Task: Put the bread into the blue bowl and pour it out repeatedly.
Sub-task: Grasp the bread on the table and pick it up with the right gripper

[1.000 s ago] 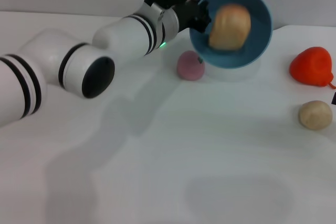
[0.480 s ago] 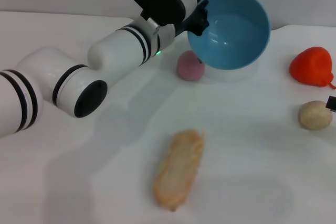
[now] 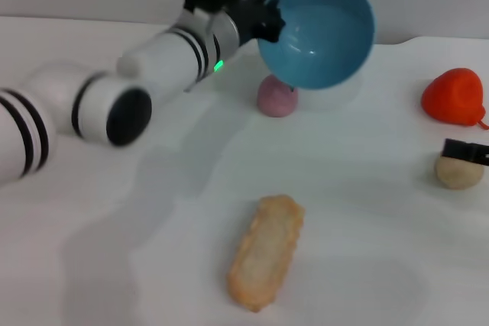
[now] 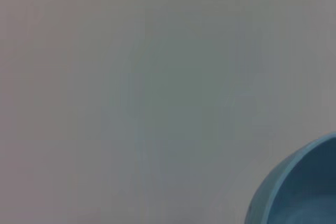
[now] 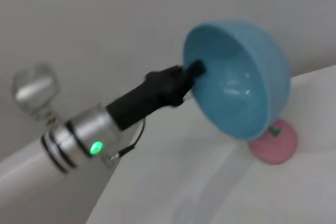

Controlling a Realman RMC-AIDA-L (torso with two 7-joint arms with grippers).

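Observation:
My left gripper is shut on the near-left rim of the blue bowl and holds it in the air at the back, tipped on its side with the empty glossy inside facing me. The right wrist view shows the same grip on the bowl. The bowl's rim shows in the left wrist view. The bread lies flat on the white table at the front middle, well below and in front of the bowl. A black part of my right gripper enters at the right edge.
A pink round toy sits on the table under the bowl and also shows in the right wrist view. A red toy and a small beige ball lie at the right edge. My left arm spans the upper left.
The bread dropped out of the tipped bowl onto the front of the table. The left arm then carried the bowl slightly up and left. My right gripper came further in from the right edge.

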